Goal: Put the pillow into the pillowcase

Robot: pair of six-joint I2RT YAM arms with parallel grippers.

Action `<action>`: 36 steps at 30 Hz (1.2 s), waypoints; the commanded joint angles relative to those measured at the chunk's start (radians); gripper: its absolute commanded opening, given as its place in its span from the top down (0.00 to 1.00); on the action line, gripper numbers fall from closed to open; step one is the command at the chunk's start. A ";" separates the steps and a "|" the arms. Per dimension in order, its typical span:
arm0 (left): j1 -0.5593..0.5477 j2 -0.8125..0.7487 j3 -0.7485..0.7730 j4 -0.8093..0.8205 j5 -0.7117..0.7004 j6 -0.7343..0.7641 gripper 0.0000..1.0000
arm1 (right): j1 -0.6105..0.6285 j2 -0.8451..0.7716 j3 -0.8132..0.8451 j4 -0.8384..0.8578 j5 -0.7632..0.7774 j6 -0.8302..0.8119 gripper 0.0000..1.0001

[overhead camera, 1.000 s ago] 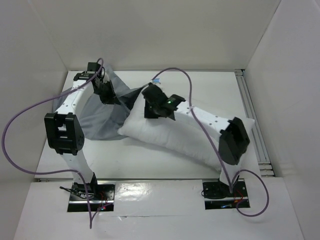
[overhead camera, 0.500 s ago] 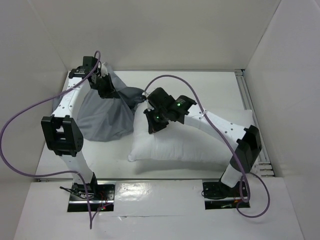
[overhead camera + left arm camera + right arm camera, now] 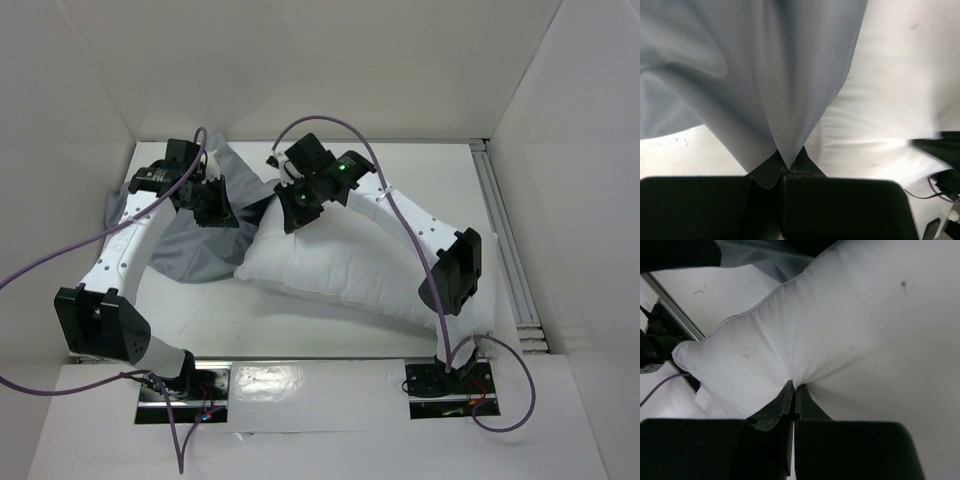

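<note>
Right hand [image 3: 794, 386] pinching pillow [image 3: 865, 330], left hand [image 3: 785, 167] pillowcase [image 3: 765, 75]

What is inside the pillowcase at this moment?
The pillow lies nearly all outside the pillowcase, one corner against its edge. The grey cloth covers the interior, so whether that corner is inside cannot be seen.

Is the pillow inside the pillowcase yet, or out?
Out: the pillow lies almost wholly bare beside the pillowcase; whether its far corner is inside, cannot tell.

white pillow [image 3: 345, 270] – beside crumpled blue-grey pillowcase [image 3: 190, 245]
</note>
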 commanded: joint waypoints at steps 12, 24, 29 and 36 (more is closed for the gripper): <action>-0.056 -0.018 -0.014 -0.029 -0.017 0.028 1.00 | -0.185 -0.273 -0.119 -0.004 -0.181 -0.042 1.00; -0.066 0.105 0.111 -0.009 -0.017 0.015 1.00 | 0.047 -0.502 -0.350 0.004 -0.185 0.005 1.00; -0.066 0.054 0.184 -0.077 -0.073 0.028 1.00 | 0.047 -0.464 -0.223 -0.076 -0.096 -0.018 1.00; -0.110 -0.064 0.270 -0.127 -0.024 0.005 1.00 | 0.047 -0.395 -0.057 -0.119 -0.103 -0.048 1.00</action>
